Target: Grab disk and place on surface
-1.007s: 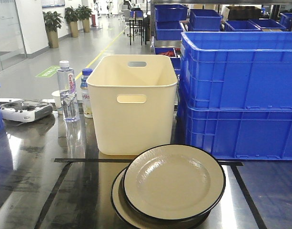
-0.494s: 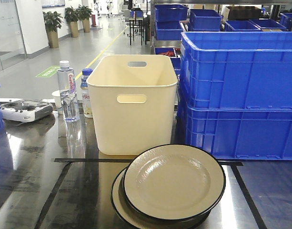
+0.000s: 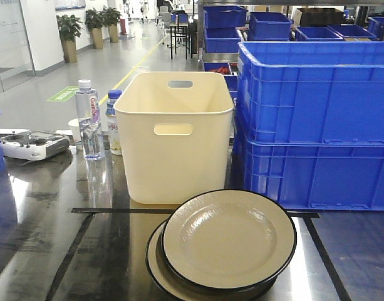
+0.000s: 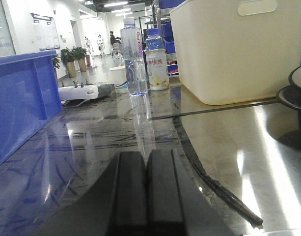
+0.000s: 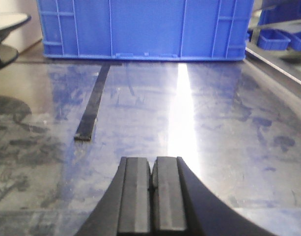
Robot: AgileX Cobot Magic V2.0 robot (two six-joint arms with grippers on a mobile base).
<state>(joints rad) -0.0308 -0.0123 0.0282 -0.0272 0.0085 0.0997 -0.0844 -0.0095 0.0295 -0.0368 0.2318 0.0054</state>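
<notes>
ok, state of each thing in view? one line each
Left tool: shut, empty, low over the table.
Right tool: shut, empty.
Cream enamel plates with black rims: two stacked, top one offset, upright.
Cream plastic bin: upright, open top; contents not visible.
Clear water bottle: upright, capped.
Small blue-capped bottle: upright, capped.
Blue plastic crates: stacked, open top.
Dark glossy taped tabletop: smudged.

Bright overhead light glares in white streaks off the glossy surface [image 5: 184, 113]; wrist views are softly blurred up close.
</notes>
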